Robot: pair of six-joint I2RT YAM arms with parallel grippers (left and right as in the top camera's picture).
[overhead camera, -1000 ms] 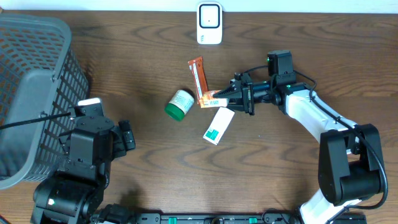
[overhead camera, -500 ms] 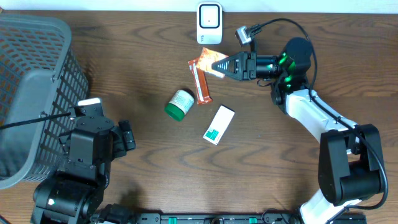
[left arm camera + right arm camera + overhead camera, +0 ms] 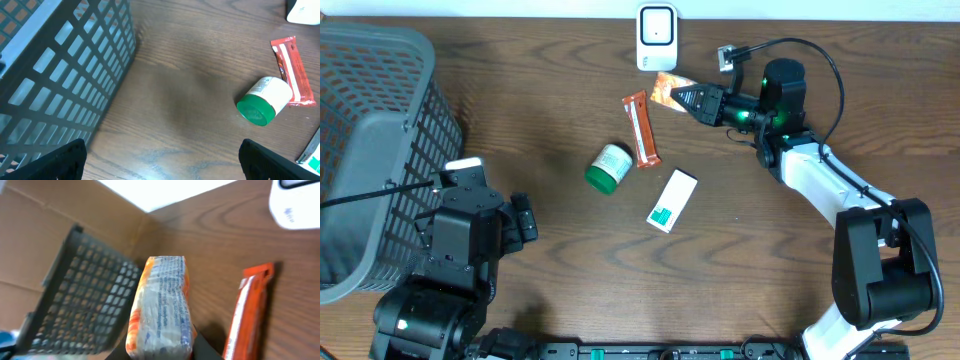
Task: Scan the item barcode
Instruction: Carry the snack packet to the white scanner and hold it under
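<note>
An orange and clear snack packet [image 3: 666, 90] hangs above the table just below and right of the white scanner [image 3: 656, 38]. My right gripper [image 3: 688, 96] is shut on it. In the right wrist view the packet [image 3: 162, 300] stands on end between the dark fingers, its blue print facing the camera, and the scanner [image 3: 296, 201] shows at the top right corner. My left gripper [image 3: 165, 170] is open high over bare wood next to the basket, with nothing between its fingertips [image 3: 56, 162].
A grey mesh basket [image 3: 370, 150] fills the left side. On the table lie an orange bar [image 3: 642, 128], a white bottle with a green lid [image 3: 608, 167] and a white and green box [image 3: 672, 201].
My right gripper has carried the packet from beside the orange bar back to just beside the scanner. The left arm has not moved.
</note>
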